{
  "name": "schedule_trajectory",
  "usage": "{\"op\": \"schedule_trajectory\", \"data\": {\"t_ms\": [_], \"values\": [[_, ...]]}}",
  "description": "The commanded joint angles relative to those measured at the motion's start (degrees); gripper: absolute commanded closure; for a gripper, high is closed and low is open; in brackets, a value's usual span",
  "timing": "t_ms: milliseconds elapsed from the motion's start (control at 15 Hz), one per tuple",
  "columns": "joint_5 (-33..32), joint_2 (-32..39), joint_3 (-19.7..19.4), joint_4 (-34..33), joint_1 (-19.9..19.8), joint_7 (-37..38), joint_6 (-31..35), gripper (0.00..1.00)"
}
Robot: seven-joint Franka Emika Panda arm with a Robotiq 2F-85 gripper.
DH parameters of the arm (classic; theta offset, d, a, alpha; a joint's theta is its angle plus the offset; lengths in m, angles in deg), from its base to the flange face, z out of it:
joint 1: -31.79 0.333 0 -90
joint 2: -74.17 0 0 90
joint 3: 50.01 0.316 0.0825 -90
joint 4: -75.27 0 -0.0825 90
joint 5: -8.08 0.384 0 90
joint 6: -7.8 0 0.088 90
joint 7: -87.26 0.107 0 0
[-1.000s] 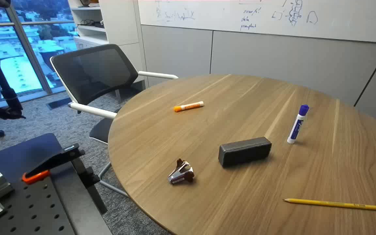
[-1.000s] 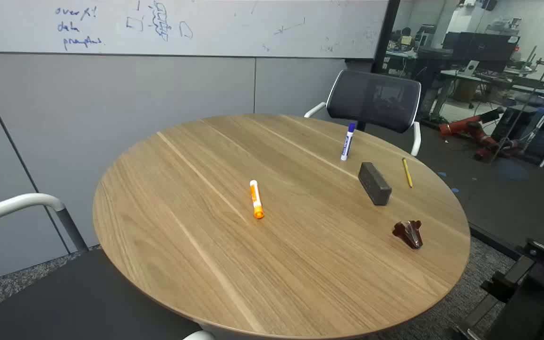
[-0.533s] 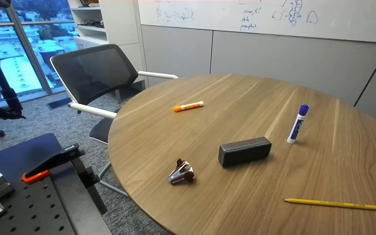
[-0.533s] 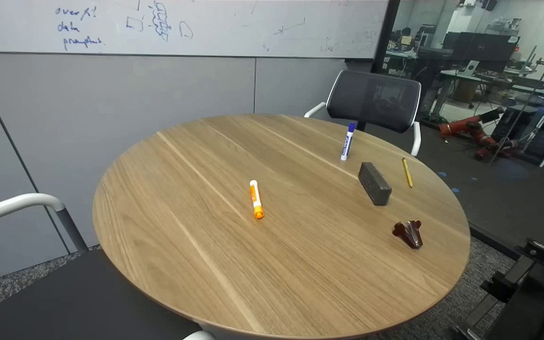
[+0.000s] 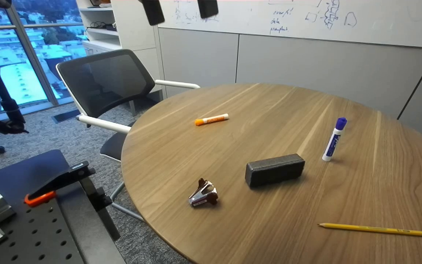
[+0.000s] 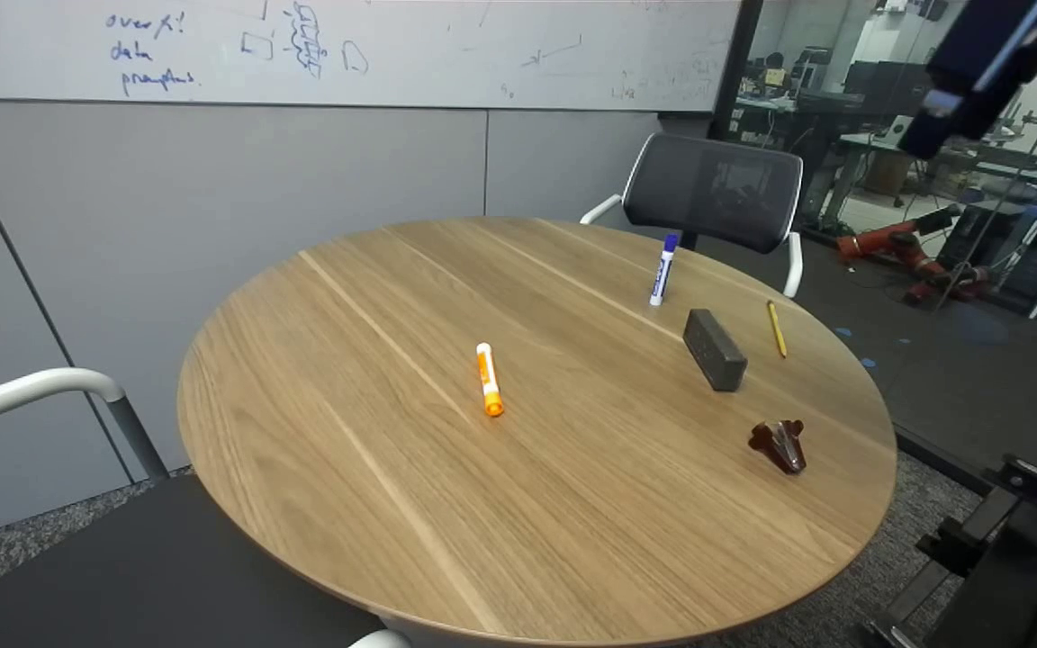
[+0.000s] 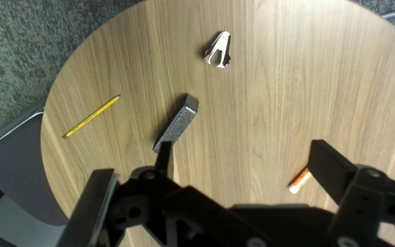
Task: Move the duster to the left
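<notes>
well above the duster [image 7: 181,120], the tool [image 7: 241,145] gapes wide.

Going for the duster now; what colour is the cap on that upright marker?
Purplish blue; the cap shows best in an exterior view.

The duster [image 5: 275,171] looks matt and faintly grained, the table [image 6: 392,459] smooth wood with a soft sheen. The staple remover [image 7: 220,44] pairs bright, glossy metal with shiny plastic, while the blue-capped marker [image 5: 332,145] and the orange marker [image 5: 211,119] look like smooth plastic. The carpet [image 7: 19,51] is rough and fibrous, the chair back [image 5: 108,82] fine mesh, and the gripper [image 5: 182,20] mostly matt.
</notes>
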Motion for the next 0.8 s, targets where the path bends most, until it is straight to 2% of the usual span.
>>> {"op": "schedule_trajectory", "data": {"t_ms": [0, 400, 733], "values": [[-3.1, 14.8, 0.2, -13.2, -1.9, 6.1, -3.0, 0.0], [-1.7, 30.7, -5.4, -28.5, -3.2, 6.4, -9.7, 0.0], [2.6, 42.4, -5.8, -38.9, -3.1, 8.0, -15.3, 0.0]]}}
